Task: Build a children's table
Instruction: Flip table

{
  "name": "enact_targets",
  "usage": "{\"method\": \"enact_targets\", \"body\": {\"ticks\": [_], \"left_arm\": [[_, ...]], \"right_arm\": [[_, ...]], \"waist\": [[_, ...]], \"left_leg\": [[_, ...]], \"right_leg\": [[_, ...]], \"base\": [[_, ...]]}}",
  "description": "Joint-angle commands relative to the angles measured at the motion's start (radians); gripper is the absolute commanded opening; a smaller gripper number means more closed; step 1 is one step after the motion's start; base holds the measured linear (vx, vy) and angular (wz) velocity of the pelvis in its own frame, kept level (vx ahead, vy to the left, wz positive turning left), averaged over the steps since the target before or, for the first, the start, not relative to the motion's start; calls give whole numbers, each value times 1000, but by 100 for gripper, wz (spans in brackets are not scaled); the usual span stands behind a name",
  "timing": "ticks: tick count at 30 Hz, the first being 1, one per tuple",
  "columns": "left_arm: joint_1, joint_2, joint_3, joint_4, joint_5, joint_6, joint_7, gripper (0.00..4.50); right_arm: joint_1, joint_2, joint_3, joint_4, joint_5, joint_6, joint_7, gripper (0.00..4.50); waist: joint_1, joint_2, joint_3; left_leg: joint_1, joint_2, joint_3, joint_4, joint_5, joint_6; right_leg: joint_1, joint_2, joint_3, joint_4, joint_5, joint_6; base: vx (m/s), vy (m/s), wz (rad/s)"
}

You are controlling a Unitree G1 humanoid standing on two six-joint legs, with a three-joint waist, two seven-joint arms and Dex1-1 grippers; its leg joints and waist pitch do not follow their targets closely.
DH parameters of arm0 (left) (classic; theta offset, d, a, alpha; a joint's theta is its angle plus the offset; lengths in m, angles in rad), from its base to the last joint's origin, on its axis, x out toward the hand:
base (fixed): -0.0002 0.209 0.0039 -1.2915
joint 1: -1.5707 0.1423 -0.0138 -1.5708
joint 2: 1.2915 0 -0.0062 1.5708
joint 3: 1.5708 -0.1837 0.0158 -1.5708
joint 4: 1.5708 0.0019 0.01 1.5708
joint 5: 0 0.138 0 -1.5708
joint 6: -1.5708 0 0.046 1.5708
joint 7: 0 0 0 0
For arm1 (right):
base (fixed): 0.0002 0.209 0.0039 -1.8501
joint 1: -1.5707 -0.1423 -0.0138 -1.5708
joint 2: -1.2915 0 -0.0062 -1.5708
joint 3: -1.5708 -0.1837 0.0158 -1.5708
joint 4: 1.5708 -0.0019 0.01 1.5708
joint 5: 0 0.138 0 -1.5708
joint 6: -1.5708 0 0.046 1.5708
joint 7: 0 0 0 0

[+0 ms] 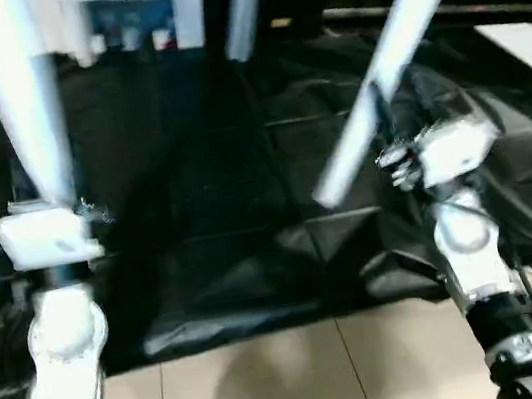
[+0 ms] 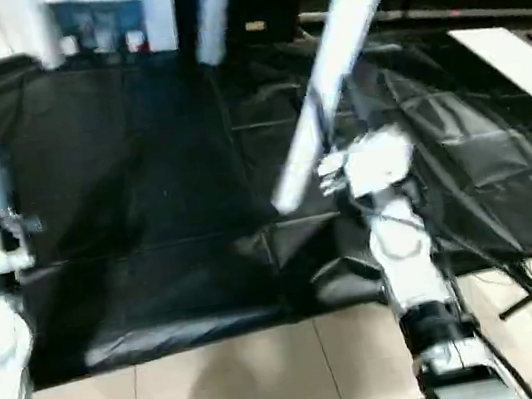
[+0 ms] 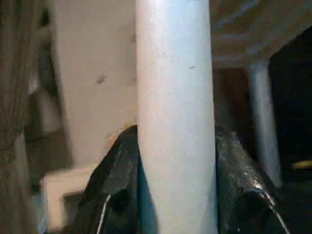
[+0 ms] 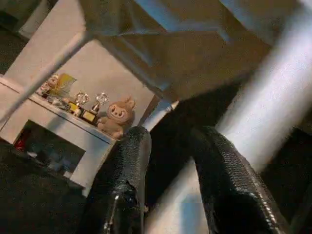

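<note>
The left arm (image 1: 59, 333) rises straight from the lower left of the head views, its silver forearm and white wrist block pointing up and away, and the left gripper (image 3: 175, 161) is clamped on a white table leg (image 1: 22, 96) that stands nearly upright above it; in the left wrist view the two black fingers (image 3: 114, 185) press against either side of the round tube. The right arm (image 1: 473, 258) comes up from the lower right, bent slightly inward at the wrist, and the right gripper (image 1: 386, 145) sits against a second white leg (image 1: 394, 48) that slants from upper right down toward the middle of the scene. In the right wrist view its black textured fingers (image 4: 219, 180) stand apart with a dark gap between them and the slanted leg passes just behind one finger, so I cannot tell whether they grip it. The ribbed underside of the children's table top (image 4: 195, 44) spreads overhead in that wrist view, and a third leg (image 1: 243, 6) hangs down at the top centre of the head views. Beneath both arms lies the black-draped work table (image 1: 208, 219), its cloth creased and folded at the near edge, with beige floor tiles (image 1: 274, 380) in front. Behind, a white cabinet (image 4: 73, 131) carries small trophies (image 4: 90, 105) and a plush toy (image 4: 116, 117).
</note>
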Motion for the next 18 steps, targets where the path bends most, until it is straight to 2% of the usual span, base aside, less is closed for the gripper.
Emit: {"method": "enact_targets", "body": {"ticks": [1,2,3,4,5,7,8,13,16,18], "left_arm": [[-2,6,-21,-80,26,-56,-20,159],[0,6,-21,-80,26,-56,-20,159],[11,6,-23,-82,25,-54,-23,159],[30,7,-27,-83,24,-53,-24,159],[33,7,-27,-82,24,-53,-24,159],[56,9,-32,-75,22,-53,-20,159],[68,7,-31,-67,20,-54,-22,159],[105,-1,-6,-27,31,-33,-20,159],[113,8,3,4,44,-3,-11,159],[114,8,8,12,49,11,-4,159]], "right_arm": [[8,-15,-6,-1,15,20,10,117],[10,-16,-6,0,17,21,12,109],[18,-17,-3,7,34,30,27,96],[34,-17,2,-1,53,54,43,96],[35,-17,3,-2,56,57,44,77],[53,-16,7,-20,60,83,52,66],[60,-15,9,-24,57,88,54,58],[74,-10,38,-49,69,103,91,13],[78,1,60,-65,99,140,139,0],[79,3,66,-68,108,153,154,0]], "waist": [[-14,43,-81],[-22,40,-79],[-25,36,-81],[-27,41,-85],[-32,40,-85],[-35,40,-85],[-39,35,-85],[-43,36,-83],[-42,40,-83],[-45,42,-82]], "left_leg": [[71,43,-35,-103,-522,-90],[73,39,-40,-104,-586,-108],[72,38,-42,-104,-592,-112],[71,38,-47,-108,-579,-112],[66,39,-48,-112,-560,-105],[69,38,-48,-111,-564,-102],[69,37,-46,-110,-568,-95],[75,36,-47,-107,-590,-93],[83,36,-47,-107,-611,-92],[84,36,-49,-109,-635,-97]], "right_leg": [[16,-44,31,-97,-366,-104],[20,-48,27,-107,-448,-94],[23,-52,27,-109,-469,-87],[30,-55,27,-111,-467,-85],[33,-53,27,-112,-434,-89],[30,-51,27,-113,-423,-93],[29,-51,27,-115,-428,-99],[23,-51,26,-121,-467,-94],[15,-48,25,-124,-474,-92],[14,-45,23,-125,-480,-91]], "base": [[0,0,0],[0,0,0],[0,0,0],[0,0,0],[0,0,0],[0,0,0],[0,0,0],[0,0,0],[0,0,0],[0,0,0]]}}
